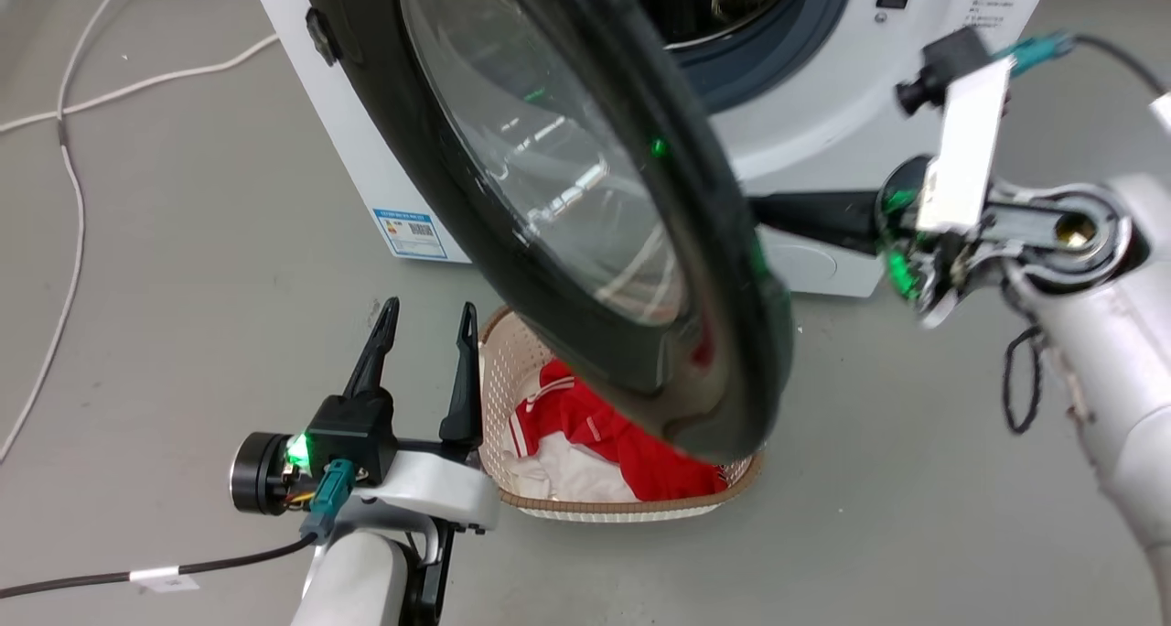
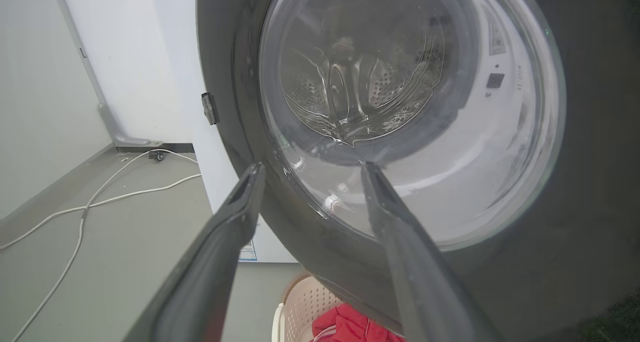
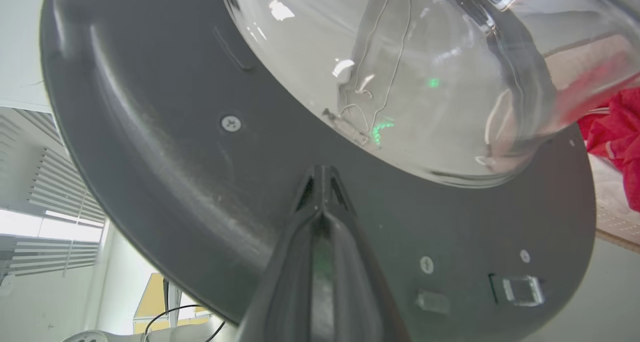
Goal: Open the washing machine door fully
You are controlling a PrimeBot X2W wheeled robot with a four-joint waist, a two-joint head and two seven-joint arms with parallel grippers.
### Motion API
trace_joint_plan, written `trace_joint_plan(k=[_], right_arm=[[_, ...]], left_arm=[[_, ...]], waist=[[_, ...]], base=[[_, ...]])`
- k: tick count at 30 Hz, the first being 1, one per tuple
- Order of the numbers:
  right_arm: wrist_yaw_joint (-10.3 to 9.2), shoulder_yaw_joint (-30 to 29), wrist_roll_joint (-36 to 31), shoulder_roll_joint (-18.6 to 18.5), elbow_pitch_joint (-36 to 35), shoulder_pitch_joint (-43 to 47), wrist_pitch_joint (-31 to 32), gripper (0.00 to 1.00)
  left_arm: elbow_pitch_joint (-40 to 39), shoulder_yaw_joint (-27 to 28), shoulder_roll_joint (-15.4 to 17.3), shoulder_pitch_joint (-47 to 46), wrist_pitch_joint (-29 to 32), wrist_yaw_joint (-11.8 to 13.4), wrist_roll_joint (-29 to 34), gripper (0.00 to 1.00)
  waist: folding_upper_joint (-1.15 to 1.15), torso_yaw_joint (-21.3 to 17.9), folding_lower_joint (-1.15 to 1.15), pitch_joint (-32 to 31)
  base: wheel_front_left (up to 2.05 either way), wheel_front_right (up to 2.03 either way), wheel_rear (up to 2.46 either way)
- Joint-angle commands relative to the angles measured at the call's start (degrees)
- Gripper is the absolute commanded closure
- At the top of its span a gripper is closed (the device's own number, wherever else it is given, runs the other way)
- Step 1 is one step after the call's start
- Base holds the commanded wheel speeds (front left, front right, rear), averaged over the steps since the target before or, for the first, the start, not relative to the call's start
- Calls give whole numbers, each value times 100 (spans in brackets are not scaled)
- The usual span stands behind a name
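Observation:
The white washing machine [image 1: 805, 123] stands at the top with its steel drum opening [image 1: 723, 4] uncovered. The washing machine door [image 1: 549, 168], a glossy black disc with a clear glass bowl, is swung out toward me over a basket. My right gripper [image 1: 773, 212] reaches in from the right. It is shut and empty, and its tips [image 3: 320, 182] rest against the dark ring of the door's inner face [image 3: 175, 157]. My left gripper [image 1: 425, 329] stands open at lower left, just outside the door's outer face [image 2: 410, 132] and apart from it, with its fingers [image 2: 235, 217] spread.
A beige perforated basket [image 1: 512, 351] holding red and white clothes [image 1: 622, 443] sits on the floor under the door's lower edge, beside my left gripper. White cables [image 1: 69, 178] trail over the grey floor at the left. A blue label [image 1: 412, 232] marks the machine's side.

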Motion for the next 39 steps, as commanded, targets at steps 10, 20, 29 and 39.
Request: trace_joint_plan(k=[10,20,29,39], right_arm=[[14,303,171,328,-769,933,-476,100],[14,469,257,499,-1033,1319,-942,100],[14,404,72,705,-1168,1617,-1838,100],[14,-310,-710,493,-1463,2678,-4087,100]], left_arm=[[80,88,0,346,-16,-37,37,0],[69,98,0,503,-16,-15,-1,0],[68,158,0,540,-16,-9,-6,0],[72,270,0,636,-15,-7,0,0]], waist=[[0,41,1,-444],[0,18,1,-576],[0,-150,1,-614],[0,-295,1,-744]], base=[[0,0,0],[0,0,0],[0,0,0],[0,0,0]])
